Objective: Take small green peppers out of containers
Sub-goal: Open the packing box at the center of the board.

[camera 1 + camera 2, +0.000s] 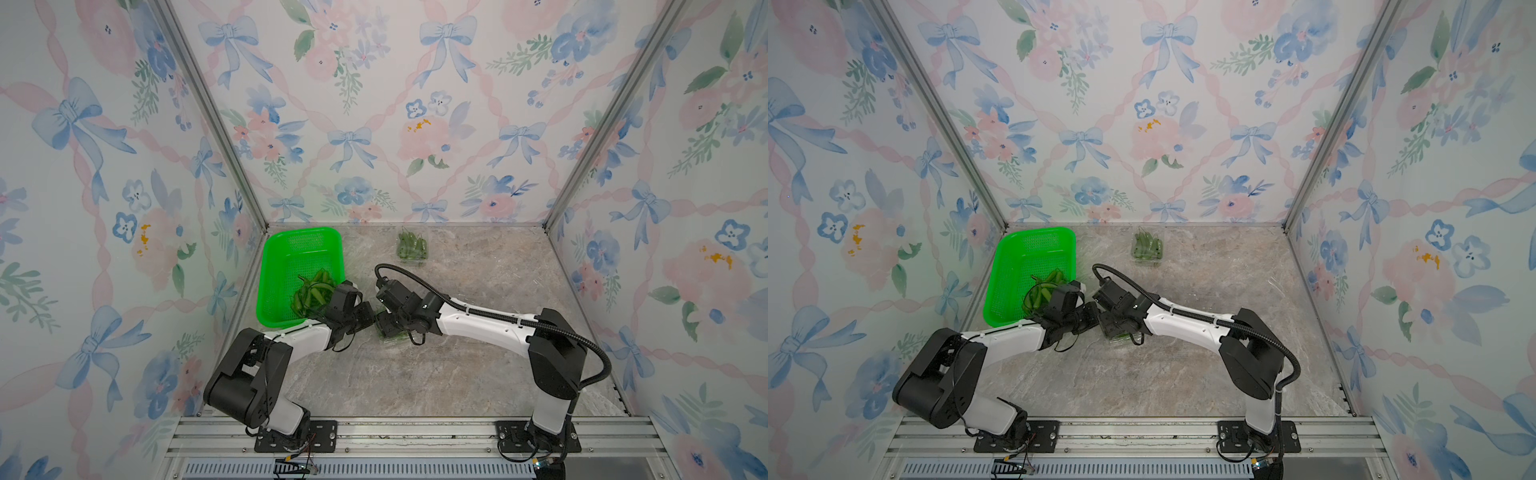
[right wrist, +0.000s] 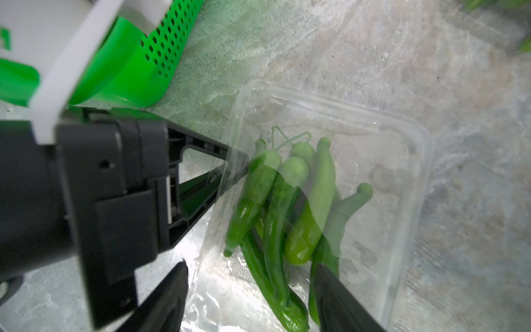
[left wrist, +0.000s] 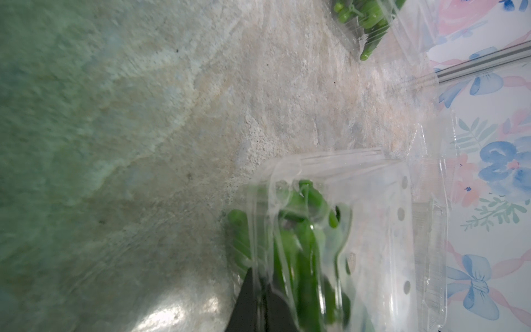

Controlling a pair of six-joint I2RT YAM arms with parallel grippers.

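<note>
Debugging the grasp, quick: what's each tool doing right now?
Left tool: closed, pinching the edge of the clear plastic clamshell box.
Right tool: open, straddling the slim green peppers in that box.

No word, brand or number is legible. The clear plastic clamshell container (image 2: pixel 402 149), at four o'clock from the bright green perforated plastic basket (image 1: pixel 291 257), bears a faint round embossed mark (image 2: pixel 385 178), too blurred to read.
</note>
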